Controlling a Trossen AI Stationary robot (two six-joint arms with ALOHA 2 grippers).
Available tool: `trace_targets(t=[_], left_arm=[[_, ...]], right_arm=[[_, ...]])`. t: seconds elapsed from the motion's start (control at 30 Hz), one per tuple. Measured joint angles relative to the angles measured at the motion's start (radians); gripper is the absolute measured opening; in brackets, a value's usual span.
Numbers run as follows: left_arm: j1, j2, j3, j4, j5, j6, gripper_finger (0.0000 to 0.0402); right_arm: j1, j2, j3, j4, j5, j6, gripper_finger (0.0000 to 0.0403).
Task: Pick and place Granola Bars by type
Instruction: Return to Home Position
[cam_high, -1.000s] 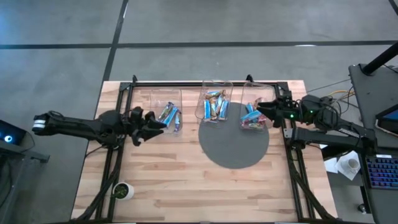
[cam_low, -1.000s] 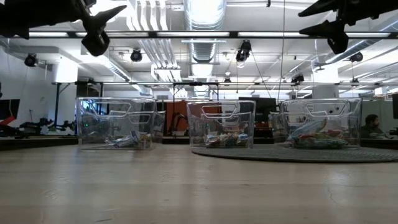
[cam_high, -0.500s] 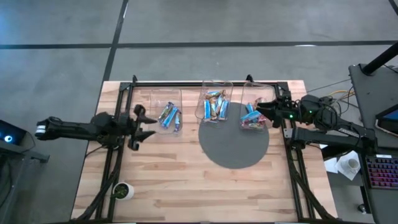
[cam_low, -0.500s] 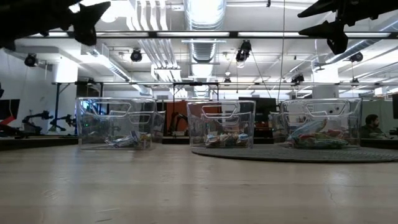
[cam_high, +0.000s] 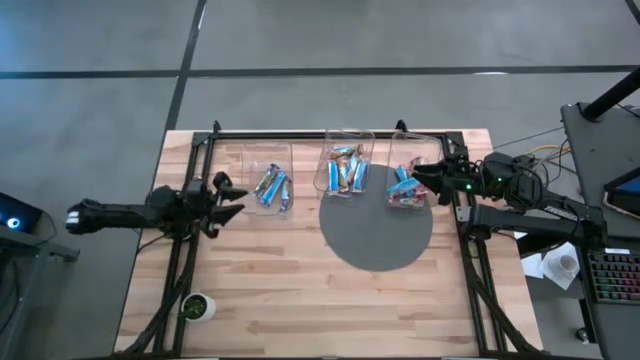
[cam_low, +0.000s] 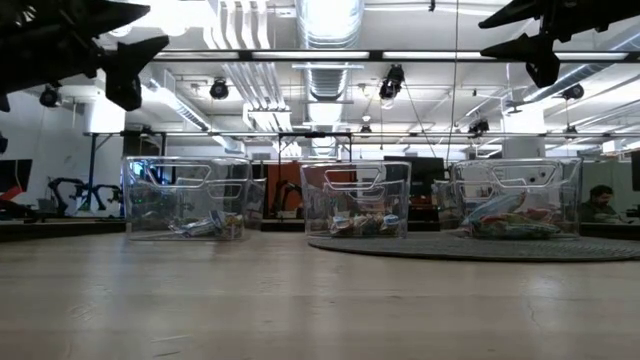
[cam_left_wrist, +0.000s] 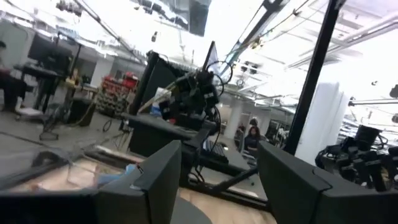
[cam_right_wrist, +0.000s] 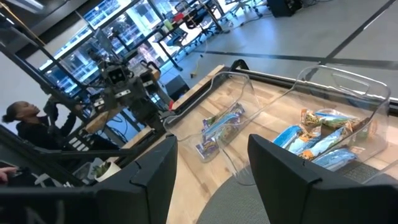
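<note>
Granola bars lie in three clear bins along the table's far side. Blue ones are in the left bin (cam_high: 268, 184), blue and tan ones in the middle bin (cam_high: 345, 172), and blue and multicoloured ones in the right bin (cam_high: 405, 188). My left gripper (cam_high: 228, 197) hangs open and empty just left of the left bin, high above the table (cam_low: 122, 52). My right gripper (cam_high: 420, 178) hangs open and empty over the right bin's right edge, also high up (cam_low: 530, 45). The right wrist view shows bars in two of the bins (cam_right_wrist: 317, 137) (cam_right_wrist: 219, 129).
A dark grey round mat (cam_high: 376, 228) lies under the middle and right bins. A small green-and-white cup (cam_high: 197, 306) stands near the table's front left corner. Black frame rails (cam_high: 330, 133) run along the far edge and both sides. Bare wood (cam_high: 300, 290) lies in front.
My left gripper has drawn back from the left bin toward the table's left edge, sinking a little and rolling about its own line. It stays open and empty. The bars and bins have not moved.
</note>
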Motion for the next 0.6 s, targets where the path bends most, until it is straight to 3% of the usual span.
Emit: trace_targets(t=[0.4, 0.6], left_arm=[[0.019, -0.213, -0.001, -0.415, 0.008, 0.035, 0.0193], [0.017, -0.217, -0.001, -0.493, 0.008, 0.124, 0.0193]], right_arm=[[0.0, 0.0, 0.0, -0.002, 0.0, 0.0, 0.0187], [0.0, 0.0, 0.0, -0.003, 0.0, 0.0, 0.0187]])
